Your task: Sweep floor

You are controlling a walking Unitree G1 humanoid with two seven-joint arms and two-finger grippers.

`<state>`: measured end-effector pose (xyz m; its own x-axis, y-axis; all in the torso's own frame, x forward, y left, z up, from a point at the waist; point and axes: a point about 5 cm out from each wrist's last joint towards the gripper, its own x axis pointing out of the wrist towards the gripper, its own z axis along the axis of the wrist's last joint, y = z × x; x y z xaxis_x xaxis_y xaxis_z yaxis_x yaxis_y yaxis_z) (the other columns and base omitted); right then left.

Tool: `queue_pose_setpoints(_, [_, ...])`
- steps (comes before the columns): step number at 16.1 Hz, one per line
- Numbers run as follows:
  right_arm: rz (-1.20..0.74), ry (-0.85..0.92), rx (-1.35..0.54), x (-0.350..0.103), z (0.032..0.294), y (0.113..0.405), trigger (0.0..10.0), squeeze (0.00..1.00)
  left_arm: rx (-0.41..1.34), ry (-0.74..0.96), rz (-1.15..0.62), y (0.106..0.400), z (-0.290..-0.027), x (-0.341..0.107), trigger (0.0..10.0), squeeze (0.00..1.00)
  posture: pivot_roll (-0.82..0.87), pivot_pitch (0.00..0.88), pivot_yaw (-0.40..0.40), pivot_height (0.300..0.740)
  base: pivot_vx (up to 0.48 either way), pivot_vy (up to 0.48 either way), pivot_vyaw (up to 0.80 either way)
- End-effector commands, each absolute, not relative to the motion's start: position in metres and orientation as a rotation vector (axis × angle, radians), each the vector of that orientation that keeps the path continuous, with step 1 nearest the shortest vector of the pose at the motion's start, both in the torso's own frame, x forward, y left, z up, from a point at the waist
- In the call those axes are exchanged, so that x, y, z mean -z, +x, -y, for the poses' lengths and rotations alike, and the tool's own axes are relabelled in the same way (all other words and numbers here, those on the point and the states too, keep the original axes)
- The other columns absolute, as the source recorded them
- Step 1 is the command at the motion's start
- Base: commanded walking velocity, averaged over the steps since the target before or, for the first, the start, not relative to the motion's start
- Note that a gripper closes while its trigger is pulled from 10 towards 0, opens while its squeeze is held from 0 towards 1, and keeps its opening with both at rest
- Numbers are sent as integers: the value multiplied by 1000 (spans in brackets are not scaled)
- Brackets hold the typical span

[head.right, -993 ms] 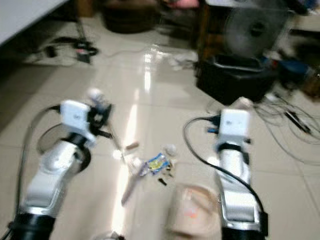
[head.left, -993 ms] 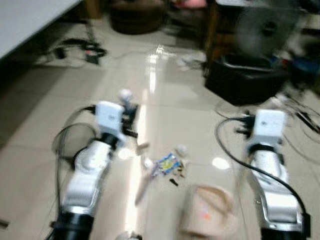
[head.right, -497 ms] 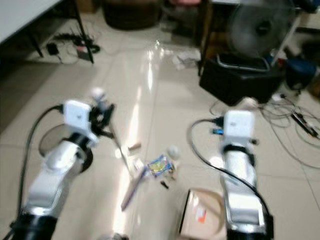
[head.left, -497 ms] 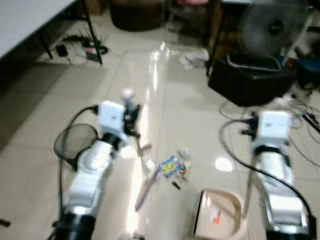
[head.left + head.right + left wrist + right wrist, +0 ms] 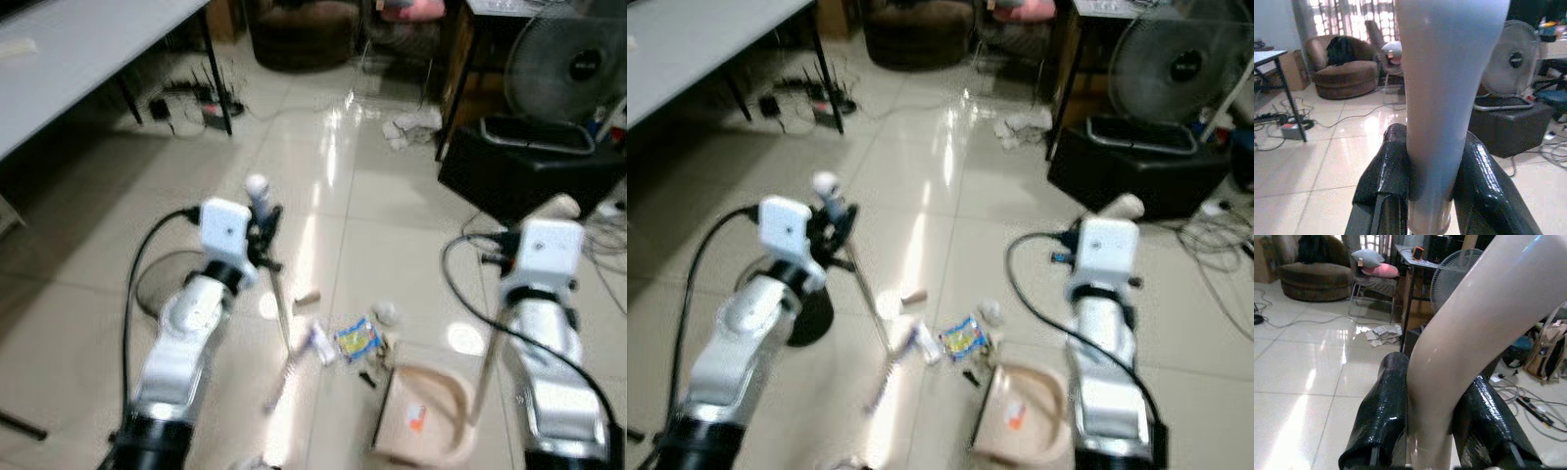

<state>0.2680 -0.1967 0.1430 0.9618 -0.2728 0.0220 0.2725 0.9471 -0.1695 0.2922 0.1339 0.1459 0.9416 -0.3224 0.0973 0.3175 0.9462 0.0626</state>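
My left gripper [image 5: 1432,134] is shut on the pale broom handle [image 5: 258,188]. The thin stick slants down to the brush head [image 5: 294,364] on the tiled floor. A beige dustpan [image 5: 423,419] rests on the floor at the right, and my right gripper [image 5: 1435,372] is shut on its curved beige handle [image 5: 559,208]. Between brush and pan lies litter: a blue and yellow wrapper [image 5: 358,339], a white ball [image 5: 386,312], a small brown piece [image 5: 308,298] and dark bits [image 5: 367,378].
A black box [image 5: 529,171] with a fan [image 5: 573,64] behind it stands at the far right, with cables [image 5: 1215,250] on the floor nearby. A white table [image 5: 78,69] runs along the left, with a power strip and wires [image 5: 186,103] under it. Crumpled paper [image 5: 411,125] lies ahead.
The whole picture has shifted and sharpened as the camera moved. Both grippers keep their holds. The dustpan's mouth sits a little nearer the litter than before.
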Motion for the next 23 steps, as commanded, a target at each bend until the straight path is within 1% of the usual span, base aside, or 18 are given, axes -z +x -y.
queue_pose_setpoints(1, [40,-160,290,-151,199,269,10000,0,335,60,149,294,-130,-156,10000,0,-40,67,27,740,304,0,0])
queue_pose_setpoints(4, [53,-164,298,-153,203,269,10000,0,342,62,153,295,-130,-156,10000,0,-41,66,28,740,309,0,0])
queue_pose_setpoints(8, [71,-163,281,-155,201,271,10000,0,358,70,157,297,-128,-157,10000,0,-35,64,35,740,320,0,0])
queue_pose_setpoints(11, [75,-126,300,-154,204,270,10000,0,356,70,156,297,-128,-157,10000,0,-34,65,38,740,330,0,0])
queue_pose_setpoints(12, [72,-172,303,-155,205,271,10000,0,357,71,158,298,-128,-158,10000,0,-33,68,37,740,334,0,0])
queue_pose_setpoints(13, [71,-176,304,-155,206,271,10000,0,357,71,159,298,-128,-158,10000,0,-33,67,37,740,330,0,0])
queue_pose_setpoints(23, [78,-168,302,-155,205,273,10000,0,361,74,160,298,-126,-158,10000,0,-38,70,38,740,333,0,0])
